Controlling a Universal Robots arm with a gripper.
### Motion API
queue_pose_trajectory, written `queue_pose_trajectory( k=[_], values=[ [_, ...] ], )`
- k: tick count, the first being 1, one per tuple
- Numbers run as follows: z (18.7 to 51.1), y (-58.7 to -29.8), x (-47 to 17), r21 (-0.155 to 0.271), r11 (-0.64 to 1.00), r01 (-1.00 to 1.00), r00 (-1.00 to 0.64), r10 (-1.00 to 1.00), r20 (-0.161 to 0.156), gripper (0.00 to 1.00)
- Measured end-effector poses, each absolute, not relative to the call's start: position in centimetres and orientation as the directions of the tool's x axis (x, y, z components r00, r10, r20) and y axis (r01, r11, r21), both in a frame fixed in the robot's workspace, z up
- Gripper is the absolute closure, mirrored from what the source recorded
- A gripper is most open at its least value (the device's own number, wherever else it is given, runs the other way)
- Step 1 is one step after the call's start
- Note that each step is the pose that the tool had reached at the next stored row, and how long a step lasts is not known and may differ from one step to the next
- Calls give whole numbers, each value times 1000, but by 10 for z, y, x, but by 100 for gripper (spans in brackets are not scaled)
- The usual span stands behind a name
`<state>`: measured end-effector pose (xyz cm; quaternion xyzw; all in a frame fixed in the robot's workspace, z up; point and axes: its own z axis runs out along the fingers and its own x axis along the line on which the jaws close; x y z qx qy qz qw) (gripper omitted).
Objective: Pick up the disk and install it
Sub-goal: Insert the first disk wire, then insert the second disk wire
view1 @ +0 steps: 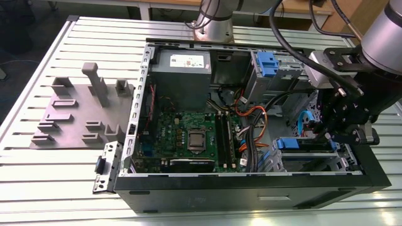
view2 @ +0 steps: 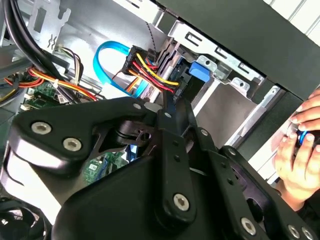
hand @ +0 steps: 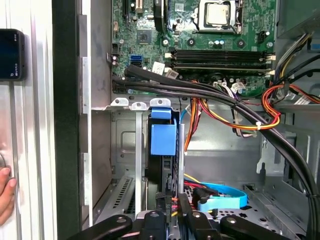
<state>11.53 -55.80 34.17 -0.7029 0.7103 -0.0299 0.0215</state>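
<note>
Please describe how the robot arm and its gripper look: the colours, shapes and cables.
The arm is a round silver-grey tube with thick black cables looping beside it. The gripper is matte black, built of flat angular linkage plates joined by silver screws, seen close in the second wrist view.

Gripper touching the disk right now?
Cannot tell. In the first wrist view the disk stands in the drive bay, its end running right up to the gripper, but neither contact nor gap shows plainly there.

Black gripper (view1: 336,134) pointing down at the exterior view's right, fingers slightly open, a person's hand (view2: 300,150) alongside.
</note>
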Motion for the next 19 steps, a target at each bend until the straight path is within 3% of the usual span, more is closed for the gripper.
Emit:
queue_pose_trajectory(
  k=[2, 5, 19],
  values=[
    [342, -558, 115, -73, 10, -997, -11, -1000, 11, 78],
    [342, -558, 115, -73, 10, -997, -11, -1000, 12, 89],
    [344, -558, 115, -73, 10, -997, -11, -1000, 12, 89]
  ],
)
